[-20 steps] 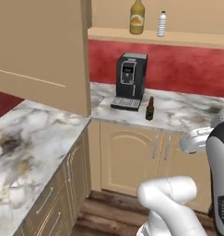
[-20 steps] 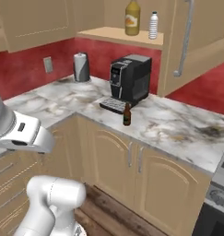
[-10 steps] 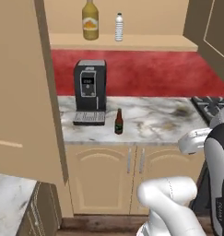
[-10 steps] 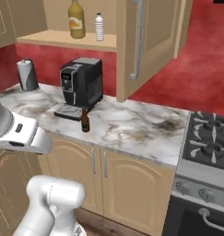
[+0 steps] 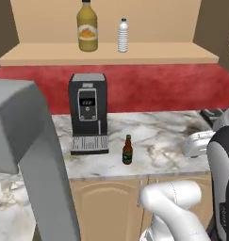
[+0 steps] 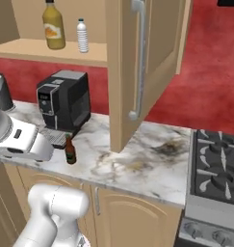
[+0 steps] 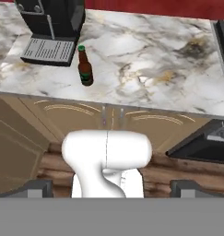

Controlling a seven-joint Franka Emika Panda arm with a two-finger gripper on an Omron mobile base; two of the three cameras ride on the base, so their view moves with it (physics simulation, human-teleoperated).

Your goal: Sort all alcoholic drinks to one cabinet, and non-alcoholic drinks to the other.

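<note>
Standing upright on the marble worktop, the beer bottle sits just in front of and to the right of the black coffee machine, near the front edge. On the wide cabinet's shelf above, the juice bottle and the water bottle stand side by side, so the non-alcoholic half looks settled. The step in hand seems to be the approach to the beer bottle, the one drink left out on the worktop. Next the arm must reach forward over the cabinet fronts, bring the end effector level with the bottle's body and close on it, then carry it to the narrow cabinet.

The hand view looks down on the bottle's green cap and label from above the worktop edge. The right base view adds the open cabinet door with its long handle and the stove to the right. The end effector is open and empty.
</note>
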